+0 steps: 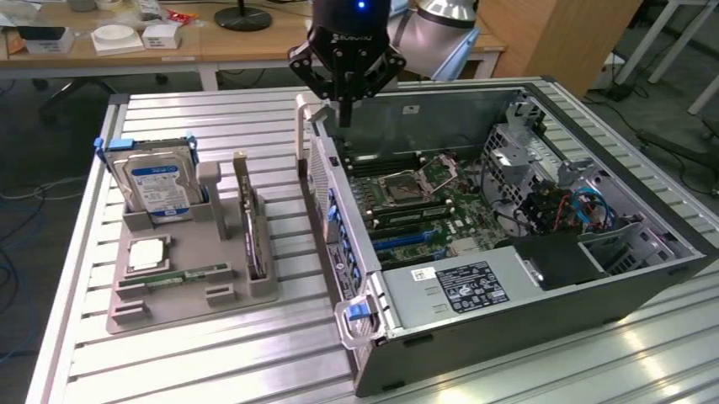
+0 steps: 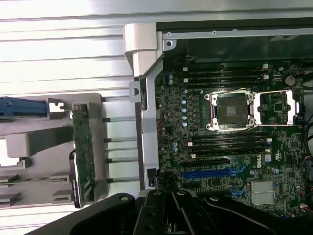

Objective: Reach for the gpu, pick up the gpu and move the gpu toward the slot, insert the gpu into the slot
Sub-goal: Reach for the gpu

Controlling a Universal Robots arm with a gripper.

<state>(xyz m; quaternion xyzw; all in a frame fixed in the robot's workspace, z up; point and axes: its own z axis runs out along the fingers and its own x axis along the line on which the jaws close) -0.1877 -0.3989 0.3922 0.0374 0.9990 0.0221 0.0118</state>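
The reach is judged in hand: the gripper [image 1: 346, 116], closed and empty, hangs over the case [image 1: 506, 316] wall. The gpu [image 1: 249, 223] stands on edge along the holder's [image 1: 197, 246] case-side edge; opened, aligned jaws are called for.

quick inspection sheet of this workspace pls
surface: slatted metal table, grey holder tray on it
job's things: gpu upright in the tray, untouched; open computer case, blue slot free
clutter: hard drive, memory stick in tray
grippers: gripper shut, empty, above the case's edge
cables: blue and red leads inside case
surroundings: wooden desks, lamp base
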